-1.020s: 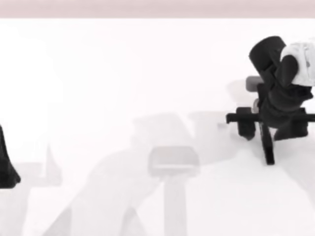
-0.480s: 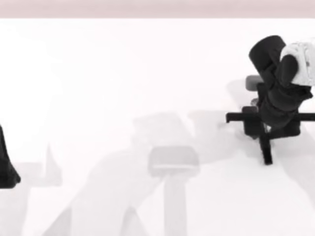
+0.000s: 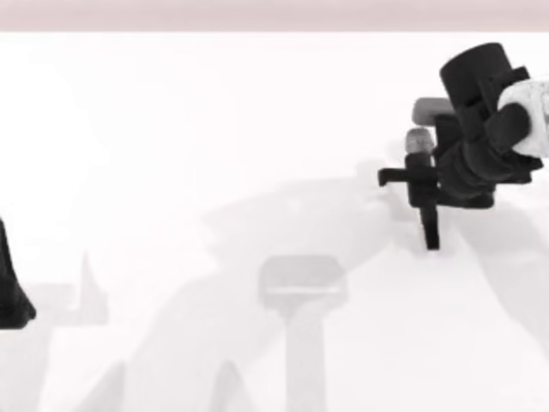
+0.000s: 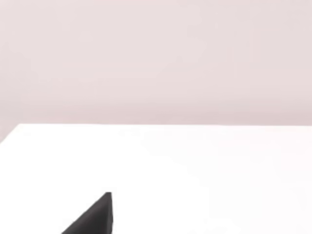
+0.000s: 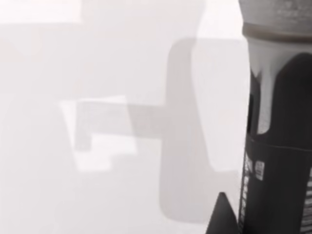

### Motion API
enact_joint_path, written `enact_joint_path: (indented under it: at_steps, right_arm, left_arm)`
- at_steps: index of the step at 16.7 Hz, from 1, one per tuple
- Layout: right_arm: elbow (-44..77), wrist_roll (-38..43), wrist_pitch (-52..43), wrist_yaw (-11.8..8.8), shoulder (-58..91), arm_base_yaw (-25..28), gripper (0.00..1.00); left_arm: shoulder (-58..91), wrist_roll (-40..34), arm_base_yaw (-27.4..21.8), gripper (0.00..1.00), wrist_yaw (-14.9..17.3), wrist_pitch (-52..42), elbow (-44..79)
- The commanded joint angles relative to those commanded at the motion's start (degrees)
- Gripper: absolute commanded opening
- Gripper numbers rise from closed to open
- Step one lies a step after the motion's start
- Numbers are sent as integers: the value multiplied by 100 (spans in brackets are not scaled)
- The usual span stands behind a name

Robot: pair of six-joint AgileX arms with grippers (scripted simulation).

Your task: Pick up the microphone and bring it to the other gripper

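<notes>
Microphone [image 3: 422, 190]: light, rigid, smooth tapering handle, likely slippery; best held mid-handle. Clamped in right gripper [image 3: 426, 182], near table [image 3: 214, 129] right edge. Left gripper [image 3: 12, 296]: parked, left edge; opening indeterminable.

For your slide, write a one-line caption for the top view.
Right tool holds the microphone at the table's right; left arm parked.

A plain white table [image 3: 214, 129] meets a pale pinkish wall [image 3: 257, 13] along its far edge.

White table [image 3: 214, 129]; nothing seen resting on it.
</notes>
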Motion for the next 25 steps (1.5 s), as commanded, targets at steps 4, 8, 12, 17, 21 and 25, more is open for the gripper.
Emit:
enact_joint_path:
  at_steps: [4,8,12,17,21,25]
  right_arm:
    - [-527,-393,1934,-645,-364,-21,0]
    - [-1165,-834,4170,-1350,-852,-50,0]
    - [-1675,-1236,5945,-1948,-1396,-79,0]
    - [-1960,-1511,6847,-2308,-1844,-106,0]
    - [-1934,-1497,6837,-2302,-1826,-77,0]
    - [-1992,-1480,6798,-1945,-1981,292,0]
  left_arm:
    - [0,0,0,100,0,0,0]
    - [0,0,0,100,0,0,0]
    - [0,0,0,100,0,0,0]
    - [0,0,0,100,0,0,0]
    - [0,0,0,100,0,0,0]
    - [0,0,0,100,0,0,0]
